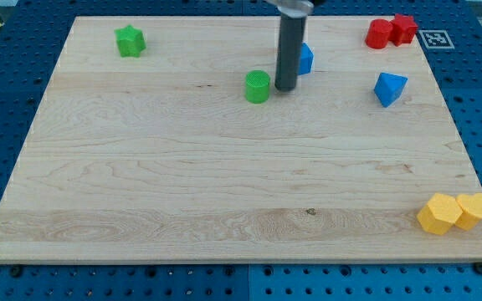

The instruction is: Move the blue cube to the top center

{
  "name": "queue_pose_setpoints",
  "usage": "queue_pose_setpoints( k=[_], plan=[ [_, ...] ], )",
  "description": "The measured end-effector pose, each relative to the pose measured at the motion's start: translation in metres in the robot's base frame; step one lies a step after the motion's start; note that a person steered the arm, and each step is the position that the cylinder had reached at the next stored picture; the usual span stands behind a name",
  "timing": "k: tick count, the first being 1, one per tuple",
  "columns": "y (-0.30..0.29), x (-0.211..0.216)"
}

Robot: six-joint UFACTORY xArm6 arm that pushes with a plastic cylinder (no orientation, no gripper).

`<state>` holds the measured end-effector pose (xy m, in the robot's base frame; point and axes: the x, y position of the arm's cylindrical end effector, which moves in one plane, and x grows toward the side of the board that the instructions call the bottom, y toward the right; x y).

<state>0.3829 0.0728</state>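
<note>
In the camera view, a wooden board (224, 192) lies on a blue pegboard table (7, 84). My tip (285, 89) stands near the top center of the board. There is no pincer on this arm, only the dark rod (289, 46), so no opening can be told.

The blue cube (305, 58) is just at the right of the rod and partly hidden behind it; I cannot tell if they touch. A green cylinder (258, 86) stands just left of my tip.

A green star (130, 40) is at the top left. 2 red blocks (391, 32) touch each other at the top right. Another blue block (389, 88) lies below them. 2 yellow blocks (452, 211) touch at the bottom right corner.
</note>
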Motion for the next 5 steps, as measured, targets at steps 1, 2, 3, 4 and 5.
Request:
queue_pose_setpoints(
  k=[1,2,3,4,5],
  plan=[
    [0.044,-0.008],
    [0.041,-0.053],
    [-0.001,-0.089],
    [-0.024,-0.098],
    [0.006,-0.073]
  ],
)
